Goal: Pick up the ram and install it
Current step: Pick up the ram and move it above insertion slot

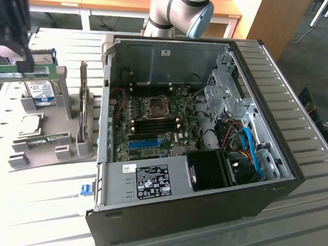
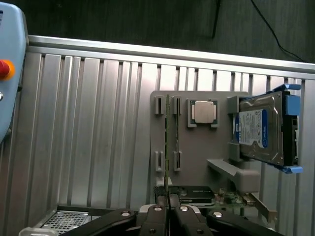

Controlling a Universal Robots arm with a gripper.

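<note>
The ram (image 2: 167, 147) is pinched edge-on near its middle between the fingers of the gripper (image 2: 167, 210), which are pressed in against its two faces. It is held above the grey holder tray (image 2: 197, 162), clear of the tray's slots (as far as can be judged in the wrist view). In the exterior view the gripper and the green stick are found at the exterior view's far left, over the tray and well apart from the open computer case (image 1: 202, 220), which lies on its side in the middle of the slatted metal table (image 1: 305, 182).

On the tray a second green stick (image 1: 40, 142) is seated in a slot. A square processor chip (image 2: 203, 111) is set just beside the slots, and a hard drive (image 2: 261, 128) in a blue bracket is propped on edge. Inside the case the motherboard (image 1: 153, 117) is exposed, and a blue slot (image 1: 146, 142) is seen along its near side.
</note>
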